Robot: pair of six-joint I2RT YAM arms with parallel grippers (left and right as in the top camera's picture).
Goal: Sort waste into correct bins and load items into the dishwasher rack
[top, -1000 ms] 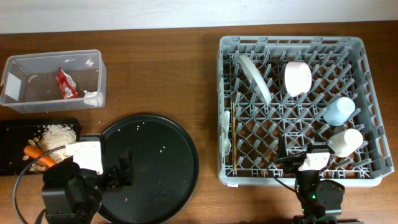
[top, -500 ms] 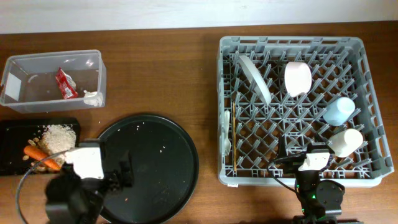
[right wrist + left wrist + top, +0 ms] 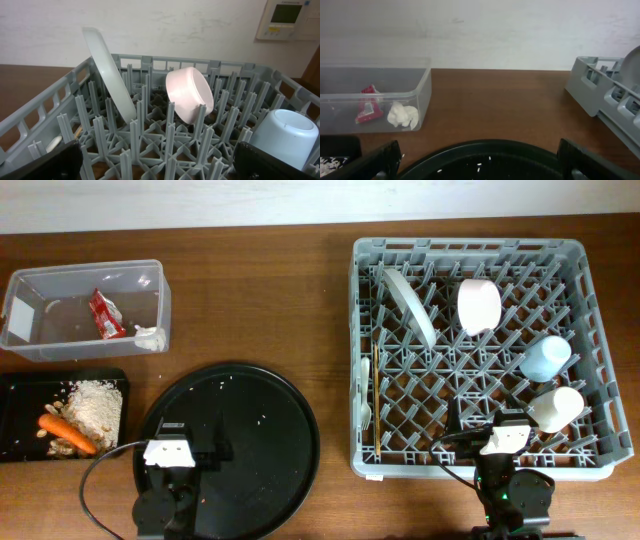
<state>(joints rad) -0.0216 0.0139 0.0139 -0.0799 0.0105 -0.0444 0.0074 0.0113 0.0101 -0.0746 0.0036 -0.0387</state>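
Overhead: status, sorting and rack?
Both jaws open, empty. Wrapper, tissue in tub; scraps in black tray. Rack loaded. Stray grains on round tray.

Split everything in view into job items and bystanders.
Job: clear tub, red wrapper, tissue, black rectangular tray, rice, carrot, grey rack, plate, bowl, blue cup, white cup, fork, chopstick.
Bystanders: round black tray, wall thermostat.

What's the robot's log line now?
left fingers open | right fingers open | plate, bowl in rack | scraps in black tray
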